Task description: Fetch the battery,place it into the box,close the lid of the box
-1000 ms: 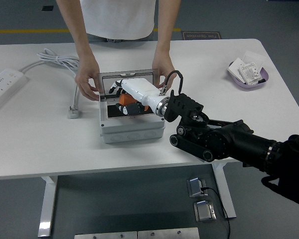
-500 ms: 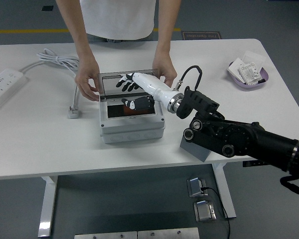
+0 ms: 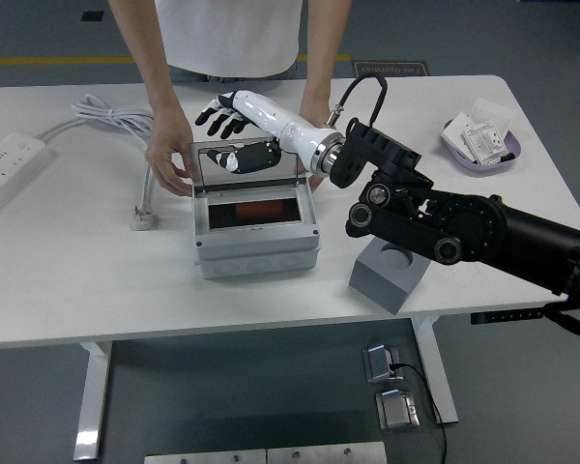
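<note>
A light grey box (image 3: 256,253) stands mid-table with its clear lid (image 3: 292,164) upright at the back. An orange battery (image 3: 261,210) lies inside the box. My right hand (image 3: 220,112), white with black fingers, hovers above and behind the lid's top edge, fingers spread and holding nothing; its thumb shows against the lid. A person at the far side holds the box at the lid's hinge, one hand (image 3: 168,155) on the left, the other (image 3: 314,114) partly hidden behind my forearm. My left arm is out of sight.
A grey block (image 3: 389,274) with a round recess sits right of the box near the front edge. A purple tray (image 3: 479,146) of small packets is at the back right. A power strip (image 3: 5,160), white cable (image 3: 106,116) and plug (image 3: 143,218) lie at the left.
My right hand rose out of the box and moved back over the lid's top. The battery stays in the box. My arm lifted, uncovering the grey block.
</note>
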